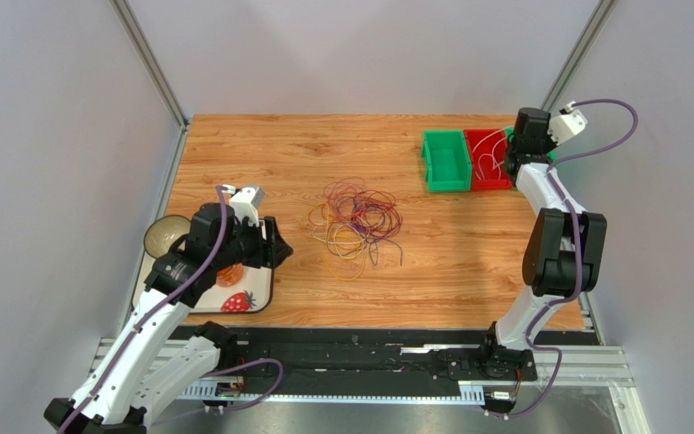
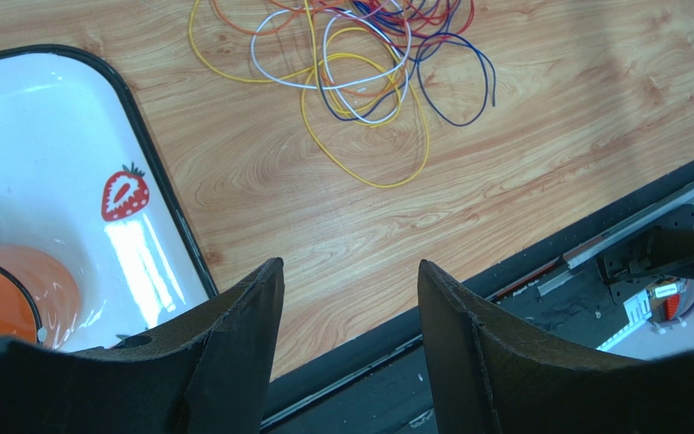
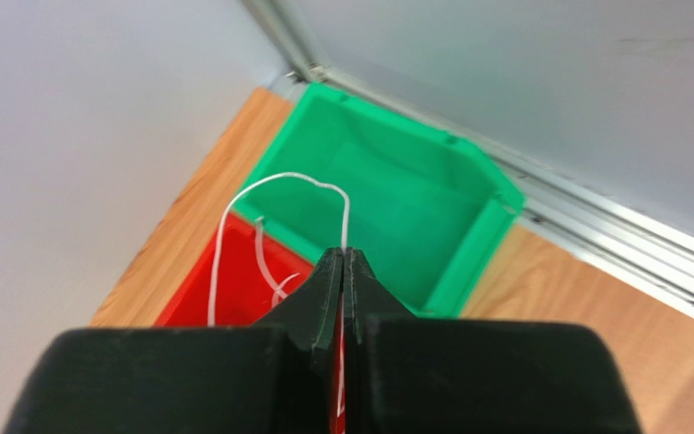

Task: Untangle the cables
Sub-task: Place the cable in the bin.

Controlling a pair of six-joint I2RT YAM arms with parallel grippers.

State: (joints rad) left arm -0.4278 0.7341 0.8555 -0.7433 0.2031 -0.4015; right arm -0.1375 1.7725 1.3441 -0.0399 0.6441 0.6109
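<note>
We find open wood on every side of the cables (image 1: pixel 358 221). The tray (image 2: pixel 52 127) and bowl (image 1: pixel 162 235) block the left edge; green bin (image 1: pixel 444 161) and red bin (image 1: pixel 491 183) crowd the far right corner.

The cables (image 2: pixel 360 81) run off the left wrist view at 12 o'clock. The orange cup (image 2: pixel 7 298) is cut off at 9 o'clock. The right fingers (image 3: pixel 319 298) hide much of the red bin (image 3: pixel 242 303) and the end of the white cable (image 3: pixel 292 174).

Tangled cables (image 1: pixel 357 220) centre, red bin (image 1: pixel 489 183) far right
</note>
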